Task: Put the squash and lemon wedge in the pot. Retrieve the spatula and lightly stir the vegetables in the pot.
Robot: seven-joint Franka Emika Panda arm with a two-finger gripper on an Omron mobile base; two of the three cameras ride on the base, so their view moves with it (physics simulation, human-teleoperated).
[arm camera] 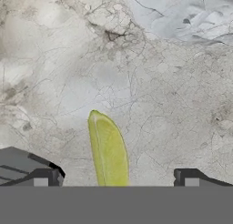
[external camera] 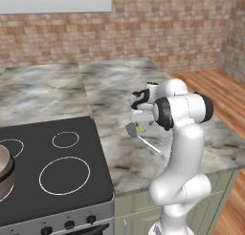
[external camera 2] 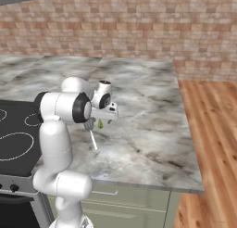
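Pot (external camera: 5, 169): cut off by left edge of the left base view, one curved side showing.
Lemon wedge (arm camera: 108, 151): lower end hidden between the fingertips (arm camera: 45, 176).
Spatula (external camera: 131, 130): head partly behind the arm; beside the wedge.

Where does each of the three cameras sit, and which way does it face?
Left base view: behind the arm's left, looking forward and down at the stove, pot and spatula; arm at lower right.
Right base view: behind the arm's right, over the counter; arm at lower left.
Hand view: on the hand, looking down at the lemon wedge between the open gripper.
All three show the wedge.
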